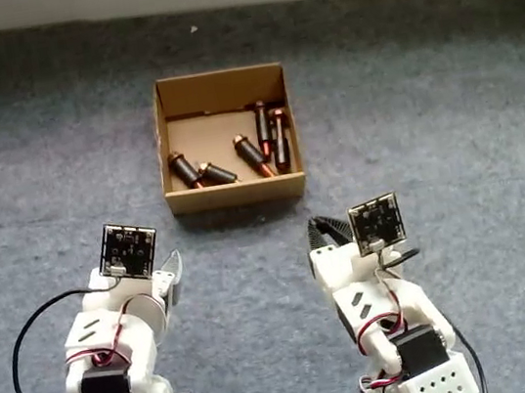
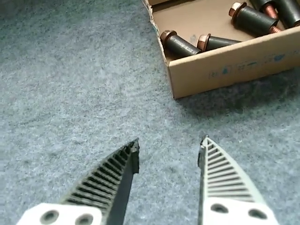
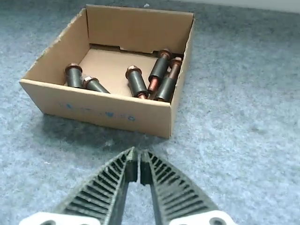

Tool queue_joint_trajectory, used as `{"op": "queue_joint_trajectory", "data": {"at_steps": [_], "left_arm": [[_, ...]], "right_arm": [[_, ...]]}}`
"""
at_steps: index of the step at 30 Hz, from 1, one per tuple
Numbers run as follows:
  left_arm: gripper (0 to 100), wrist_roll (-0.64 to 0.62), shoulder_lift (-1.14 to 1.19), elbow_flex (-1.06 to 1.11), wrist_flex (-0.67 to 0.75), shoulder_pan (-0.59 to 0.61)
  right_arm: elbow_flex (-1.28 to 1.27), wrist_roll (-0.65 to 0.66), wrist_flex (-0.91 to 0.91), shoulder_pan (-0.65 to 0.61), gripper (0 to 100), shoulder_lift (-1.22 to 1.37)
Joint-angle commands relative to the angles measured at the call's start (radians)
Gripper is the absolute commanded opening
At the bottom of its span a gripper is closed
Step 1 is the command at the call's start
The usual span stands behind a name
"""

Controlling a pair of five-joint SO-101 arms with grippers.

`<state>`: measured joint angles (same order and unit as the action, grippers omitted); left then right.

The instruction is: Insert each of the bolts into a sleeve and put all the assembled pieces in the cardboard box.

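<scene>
Pointing down at the grey carpet (image 1: 424, 83), the left gripper (image 2: 170, 142) has its jaws spread wide and holds nothing; bare carpet shows in the gap between them. Its arm is folded back at the near left of the surface, wrist tipped forward toward the box. The right gripper (image 3: 138, 153) is clenched, its two ribbed fingers (image 3: 112, 183) meeting at the tips with nothing between them. Its arm sits folded at the near right in much the same pose.

Ahead of both grippers, and between them, the cardboard box (image 1: 235, 196) stands flat on the carpet with its top open. Neither gripper touches it. The left one is off its near left corner, and the right one is near the right end of its near wall.

Inside lie five assembled pieces (image 3: 73, 76), each a dark sleeve (image 3: 138, 86) with a copper-coloured bolt (image 3: 132, 71) through it. Two lie side by side in the near left part of the box, close against the near wall. One lies around the middle of the floor. The other two lie along the right wall, touching one another. All five are inside the walls, well apart from either gripper.
</scene>
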<state>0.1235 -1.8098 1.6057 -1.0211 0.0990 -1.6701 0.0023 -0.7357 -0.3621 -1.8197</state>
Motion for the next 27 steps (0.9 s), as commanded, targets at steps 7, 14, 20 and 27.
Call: {"op": "queue_joint_trajectory", "data": {"at_steps": [7,14,20,27], "left_arm": [[22,0.005,-0.002,0.033,0.087,0.005],[22,0.005,0.001,0.091,0.164,0.001],[22,0.011,0.001,0.091,-0.026,-0.005],[22,0.011,0.001,0.091,-0.233,-0.001]], "right_arm": [[-0.130,0.012,-0.125,0.082,0.5,-0.015],[-0.130,0.012,-0.338,0.096,0.5,-0.015],[-0.130,0.014,-0.515,0.096,0.5,-0.015],[-0.130,0.017,-0.512,0.096,0.5,-0.015]]}}
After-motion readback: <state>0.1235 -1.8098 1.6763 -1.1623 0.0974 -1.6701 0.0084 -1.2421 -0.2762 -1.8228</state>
